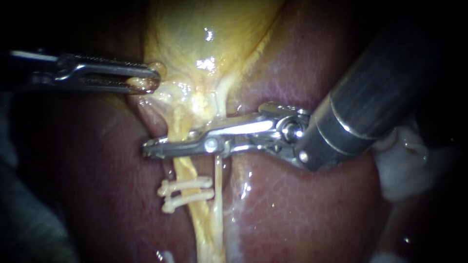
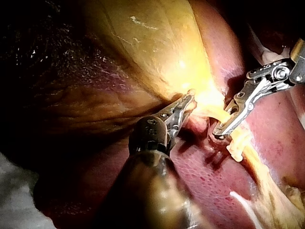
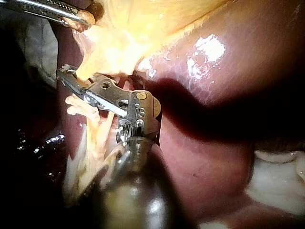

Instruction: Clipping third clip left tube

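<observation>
Looking from the endoscope, close over the liver (image 1: 302,195), facing the left tube (image 1: 184,170) square on. Riding behind each shaft in the wrist views, peering along the left instrument (image 2: 189,95) and the right instrument (image 3: 66,74) from opposite sides — sharing the gallbladder (image 2: 157,52) neck and that tube.

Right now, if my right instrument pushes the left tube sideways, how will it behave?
Probably floppy: the left tube is a thin, soft strand draped over the liver, so it should bend, not resist. Likely slippery, given the wet glints around it. The left instrument, jaws shut on the gallbladder, may hold it somewhat taut.
</observation>
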